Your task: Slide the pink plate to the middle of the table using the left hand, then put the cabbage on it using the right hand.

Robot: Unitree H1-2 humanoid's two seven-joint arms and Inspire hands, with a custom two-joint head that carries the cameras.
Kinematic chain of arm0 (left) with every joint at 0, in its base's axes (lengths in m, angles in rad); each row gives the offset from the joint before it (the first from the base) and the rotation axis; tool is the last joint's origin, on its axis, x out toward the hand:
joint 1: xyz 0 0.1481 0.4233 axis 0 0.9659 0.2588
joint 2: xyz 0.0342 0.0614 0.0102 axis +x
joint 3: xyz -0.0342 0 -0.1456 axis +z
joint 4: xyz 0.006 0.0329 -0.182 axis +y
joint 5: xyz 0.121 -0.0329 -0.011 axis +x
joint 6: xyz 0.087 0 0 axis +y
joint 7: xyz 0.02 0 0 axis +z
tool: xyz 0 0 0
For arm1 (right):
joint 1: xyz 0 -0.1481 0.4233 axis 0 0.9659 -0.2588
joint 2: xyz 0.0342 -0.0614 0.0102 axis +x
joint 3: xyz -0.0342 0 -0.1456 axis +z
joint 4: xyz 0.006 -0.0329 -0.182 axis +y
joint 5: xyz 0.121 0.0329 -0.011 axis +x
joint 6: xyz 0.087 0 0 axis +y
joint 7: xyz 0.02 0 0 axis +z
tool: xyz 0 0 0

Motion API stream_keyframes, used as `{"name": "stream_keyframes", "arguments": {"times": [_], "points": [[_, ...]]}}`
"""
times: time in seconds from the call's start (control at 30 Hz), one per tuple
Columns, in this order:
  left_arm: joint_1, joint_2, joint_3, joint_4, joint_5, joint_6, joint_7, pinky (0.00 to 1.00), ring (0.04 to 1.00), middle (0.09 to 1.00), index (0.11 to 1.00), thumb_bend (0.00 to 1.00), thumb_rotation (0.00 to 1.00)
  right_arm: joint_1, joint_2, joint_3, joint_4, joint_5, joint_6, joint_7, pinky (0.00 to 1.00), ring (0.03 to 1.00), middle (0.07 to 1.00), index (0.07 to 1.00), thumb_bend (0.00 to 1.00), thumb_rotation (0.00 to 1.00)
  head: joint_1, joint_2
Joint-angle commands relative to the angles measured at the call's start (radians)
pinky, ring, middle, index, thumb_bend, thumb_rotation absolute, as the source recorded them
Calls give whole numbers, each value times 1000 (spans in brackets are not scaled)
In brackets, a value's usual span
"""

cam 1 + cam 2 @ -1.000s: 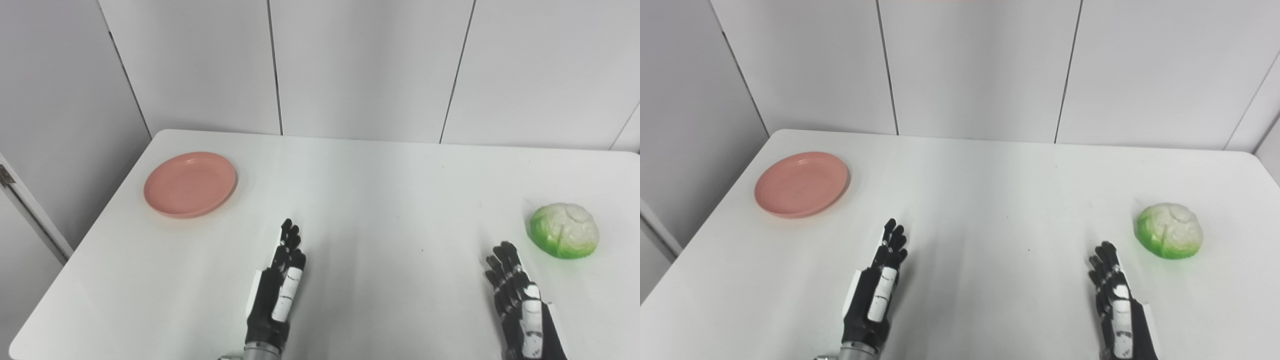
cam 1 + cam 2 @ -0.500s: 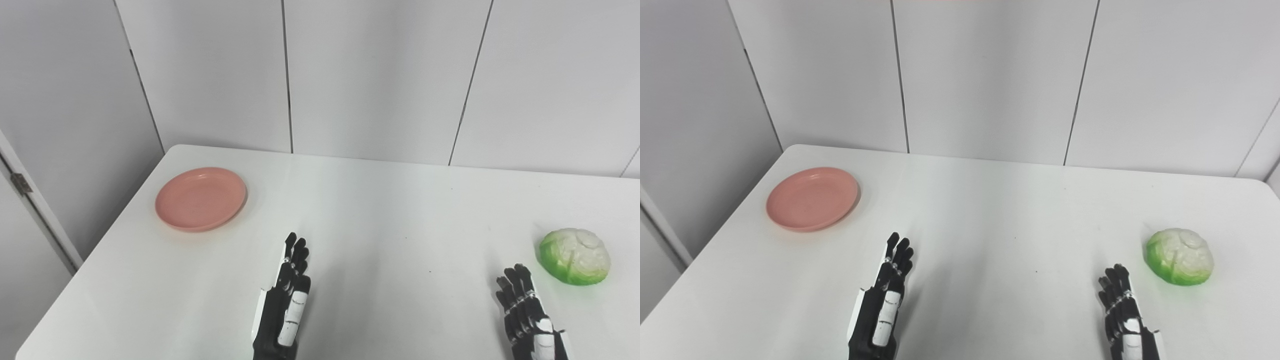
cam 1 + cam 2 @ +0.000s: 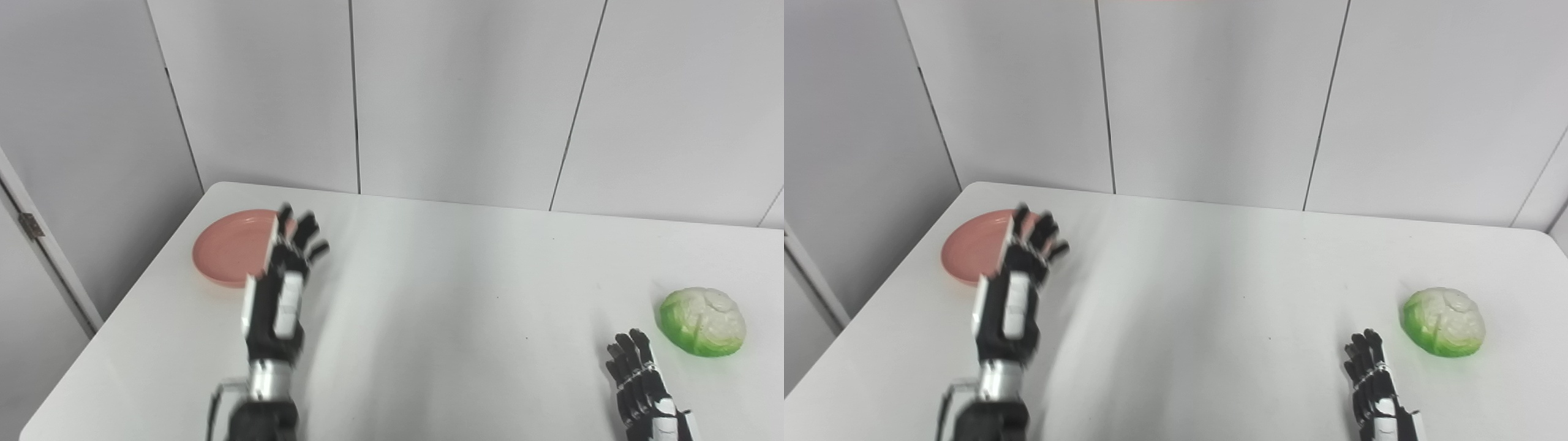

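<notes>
A round pink plate [image 3: 222,252] lies near the table's far left corner. My left hand [image 3: 278,288] is raised above the table, open with fingers spread, and its fingertips overlap the plate's right side in both views, hiding that part; whether it touches the plate I cannot tell. A green and white cabbage [image 3: 703,321] rests at the right side of the table. My right hand [image 3: 643,389] sits low at the bottom right, open with fingers straight, just short of the cabbage and to its left.
The white table [image 3: 441,288] has its left edge close to the plate and its back edge against a grey panelled wall [image 3: 465,98]. A door edge with a hinge [image 3: 29,226] stands at the left.
My left hand has lifted and swung forward and left, from the table's near middle up to the plate's right side. The right hand, plate and cabbage stay put.
</notes>
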Motion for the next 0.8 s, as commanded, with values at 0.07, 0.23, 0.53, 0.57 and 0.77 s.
{"name": "stream_keyframes", "arguments": {"times": [0.07,0.23,0.53,0.57,0.77], "points": [[-162,81,67,44,-11,36,-2,782,828,862,883,893,760,29,-18,8,34,-6,10,2,976,958,940,976,842,1000,-5,12],[-284,163,131,186,-28,31,-8,746,842,852,883,928,760,39,-21,12,12,0,24,7,975,962,943,978,844,1000,-7,28],[-371,281,163,425,42,-29,9,780,861,872,906,862,788,56,-30,16,-26,6,44,7,966,954,942,983,834,1000,-4,51],[-378,294,165,460,58,-39,20,778,859,870,906,860,791,57,-30,16,-29,6,48,5,964,953,942,982,833,1000,-3,53],[-427,362,173,685,128,-84,94,809,874,875,891,731,735,66,-33,19,-44,4,51,5,958,945,934,981,827,1000,-11,61]]}}
